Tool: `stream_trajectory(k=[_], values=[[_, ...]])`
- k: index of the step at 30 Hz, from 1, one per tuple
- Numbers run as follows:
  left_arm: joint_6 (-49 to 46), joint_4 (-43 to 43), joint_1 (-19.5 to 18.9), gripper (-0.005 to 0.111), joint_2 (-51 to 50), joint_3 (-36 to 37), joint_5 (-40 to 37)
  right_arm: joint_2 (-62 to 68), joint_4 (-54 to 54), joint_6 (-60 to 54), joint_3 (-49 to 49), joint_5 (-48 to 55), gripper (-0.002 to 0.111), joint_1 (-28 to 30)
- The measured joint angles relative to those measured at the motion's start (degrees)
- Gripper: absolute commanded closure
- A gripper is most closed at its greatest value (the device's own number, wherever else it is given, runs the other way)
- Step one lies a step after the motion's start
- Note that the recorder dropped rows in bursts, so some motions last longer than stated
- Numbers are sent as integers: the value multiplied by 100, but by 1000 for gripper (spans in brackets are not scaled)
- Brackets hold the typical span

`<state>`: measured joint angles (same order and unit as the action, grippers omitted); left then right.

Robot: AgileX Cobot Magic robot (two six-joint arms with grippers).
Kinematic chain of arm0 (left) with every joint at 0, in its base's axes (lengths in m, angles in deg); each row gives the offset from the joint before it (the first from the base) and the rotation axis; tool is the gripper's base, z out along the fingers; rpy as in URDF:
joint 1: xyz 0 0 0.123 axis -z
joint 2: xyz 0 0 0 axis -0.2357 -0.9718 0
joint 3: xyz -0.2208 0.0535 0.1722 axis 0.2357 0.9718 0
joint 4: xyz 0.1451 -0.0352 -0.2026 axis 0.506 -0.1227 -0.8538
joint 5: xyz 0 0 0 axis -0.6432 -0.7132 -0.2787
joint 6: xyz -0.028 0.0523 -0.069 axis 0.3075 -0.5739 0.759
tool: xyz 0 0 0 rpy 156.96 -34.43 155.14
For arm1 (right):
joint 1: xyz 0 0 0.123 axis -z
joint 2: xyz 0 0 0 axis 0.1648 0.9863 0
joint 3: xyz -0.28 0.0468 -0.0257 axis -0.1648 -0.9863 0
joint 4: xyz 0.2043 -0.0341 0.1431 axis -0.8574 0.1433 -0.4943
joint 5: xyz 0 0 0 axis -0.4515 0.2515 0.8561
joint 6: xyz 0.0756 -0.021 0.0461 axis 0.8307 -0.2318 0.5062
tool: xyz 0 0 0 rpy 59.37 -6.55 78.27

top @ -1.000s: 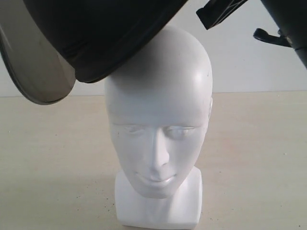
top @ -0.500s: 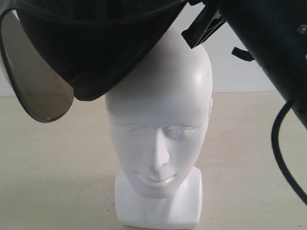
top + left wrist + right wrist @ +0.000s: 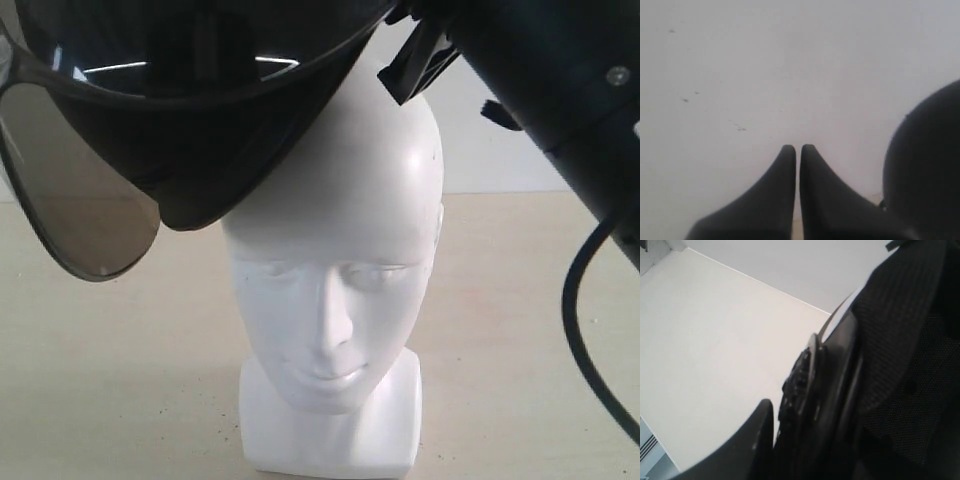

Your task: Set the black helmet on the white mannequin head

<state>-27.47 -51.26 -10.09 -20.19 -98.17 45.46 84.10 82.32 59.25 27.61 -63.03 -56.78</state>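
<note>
Grips the black helmet (image 3: 210,150) by its rear rim with the right gripper (image 3: 418,62), up beside the crown of the white mannequin head (image 3: 330,280), on the right in the exterior view. Holds the shell tilted over the top of the head, opening turned down and glossy front toward the camera, lower edge lying across the upper forehead on the left; cannot tell whether it truly touches. Leaves brow, closed eyes, nose, lips and blocky neck base uncovered. Hangs the smoky visor (image 3: 80,200) out to the left of the head, apart from it, bottom edge about level with the brow. Stands upright on the pale table (image 3: 520,350), face toward the camera. Slants down from the helmet's edge to the right side as the thick black right arm (image 3: 560,100), with a cable (image 3: 578,330) looping below. Shows, in the right wrist view, one finger (image 3: 757,440) against the outside of the rim and mesh padding (image 3: 900,340) on the far side, second finger hidden. Shows the left gripper (image 3: 797,148) with fingertips pressed together on nothing, over a pale surface.
</note>
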Motion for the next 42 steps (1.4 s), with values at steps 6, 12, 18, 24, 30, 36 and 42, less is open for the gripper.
stream_trajectory(k=[6, 12, 18, 24, 30, 36, 42], values=[[-1233, -1287, 49, 102, -228, -221, -333, -37, -192, -76, -204, -152, 109, 0], [-1352, -1404, 49, 102, -228, -229, -308, -37, -232, -179, -272, -187, 109, 0], [-1421, -1404, 49, 102, -241, -229, -270, -37, -232, -328, -282, -162, 109, 0], [-2173, -1791, 49, 102, -465, -229, -270, -37, -232, -372, -282, -152, 109, 0], [-3596, -3108, 49, 102, -780, -271, -484, -96, -389, -466, -311, -88, 109, -10], [-4659, -4359, 49, 102, -1007, -570, -893, -555, -698, -635, -762, 131, 109, -10], [-4924, -4933, 49, 102, -1378, -701, -1222, -921, -810, -704, -1137, 302, 109, -20]])
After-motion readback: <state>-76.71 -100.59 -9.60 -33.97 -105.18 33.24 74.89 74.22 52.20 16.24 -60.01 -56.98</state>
